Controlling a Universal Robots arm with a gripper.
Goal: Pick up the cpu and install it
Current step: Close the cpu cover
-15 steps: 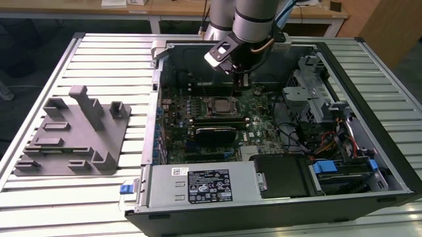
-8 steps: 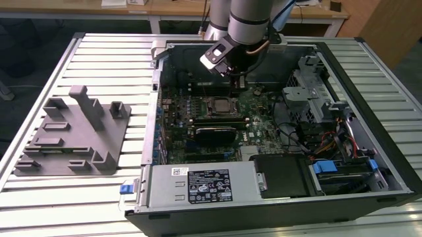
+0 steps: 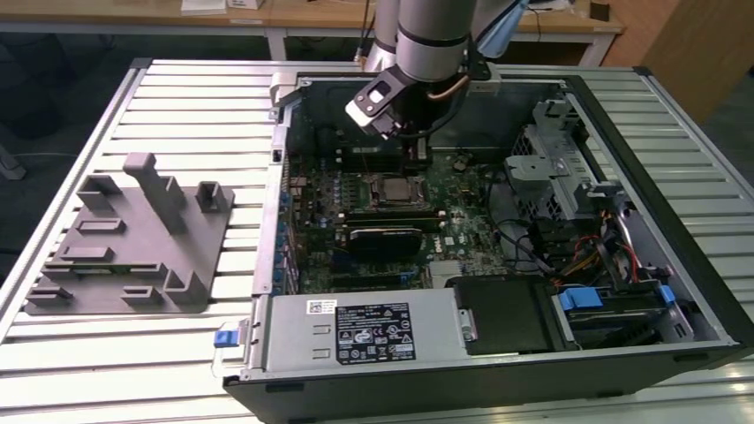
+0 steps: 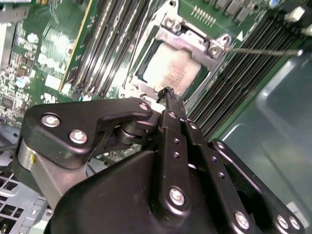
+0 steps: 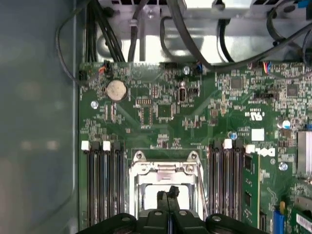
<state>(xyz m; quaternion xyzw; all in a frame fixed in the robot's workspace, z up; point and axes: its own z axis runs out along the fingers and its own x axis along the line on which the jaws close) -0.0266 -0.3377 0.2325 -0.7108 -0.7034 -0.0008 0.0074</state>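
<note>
- Right, the arm is reaching down into the open computer case [image 3: 274, 177], which lies on the slatted table [image 3: 177, 106].
- The gripper [image 4: 167, 91] is narrow. Its two fingers [image 4: 171, 117] are pressed together and there is nothing between them, so the claw is empty.
- The cpu [image 4: 170, 73] lies flat in the socket on the motherboard [image 5: 161, 107], its pale top showing through the metal socket frame [image 4: 214, 51].
- In both wrist views the fingertips sit right over the near edge of the chip. I can't tell whether they touch it or are just above it.
- The grey fixture [image 3: 130, 238] stands well apart from the case, at the exterior view's left, and I see no chip on it.
- By my reckoning the pick-up and the placing are done, since the chip is home between the rows of memory slots [image 5: 102, 185].
- A thin lever [image 4: 263, 50] sticks out past a corner of the frame. I can't tell from here whether it is latched, so the clamping may be the one part left.
</note>
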